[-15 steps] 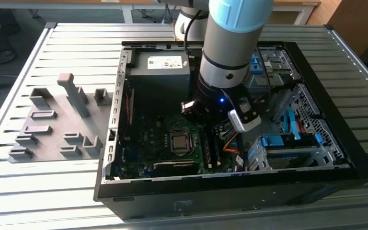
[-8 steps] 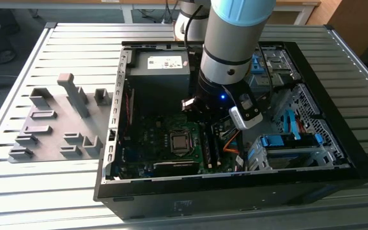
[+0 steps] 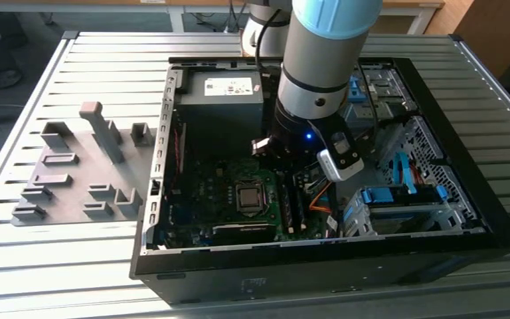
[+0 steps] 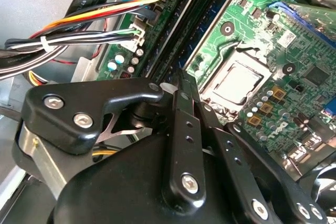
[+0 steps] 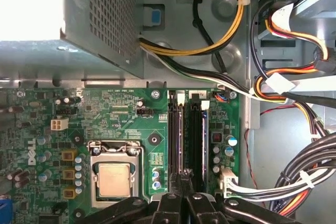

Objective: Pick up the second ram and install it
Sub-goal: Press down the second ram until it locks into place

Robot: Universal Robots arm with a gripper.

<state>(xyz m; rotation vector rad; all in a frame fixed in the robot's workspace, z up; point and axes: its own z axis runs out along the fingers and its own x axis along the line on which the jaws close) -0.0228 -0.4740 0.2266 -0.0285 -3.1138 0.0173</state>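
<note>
Reaching straight down into the open PC case (image 3: 326,266), the arm (image 3: 326,66) stands nearly upright in the exterior view. Its wrist is low over the motherboard (image 3: 202,193), between one and two o'clock of the CPU socket (image 3: 250,197).

In both wrist views the gripper (image 5: 181,174) (image 4: 181,80) has its black fingers (image 4: 181,129) drawn almost together, with a mere sliver between them. They point down at the long black slot rails (image 5: 197,129) beside the socket. The second ram (image 5: 179,135) seems to be the thin strip standing on edge in the rail right under the fingertips. We cannot tell whether the fingers pinch it or only press on its top edge, since the fingers cover that spot.

The second wrist view shows the gripper's linkage and its screws close up. The first wrist view shows the whole length of the rails and the socket's metal lid (image 5: 114,179).

A bundle of coloured cables (image 5: 294,177) crowds the board's edge just beyond the rails. The perforated power supply (image 5: 100,19) sits further off.

In the exterior view a drive cage with blue tabs (image 3: 397,206) lies at four o'clock of the wrist. The grey holder blocks (image 3: 78,173) stand outside the case at nine o'clock, on the slatted table (image 3: 60,266).
</note>
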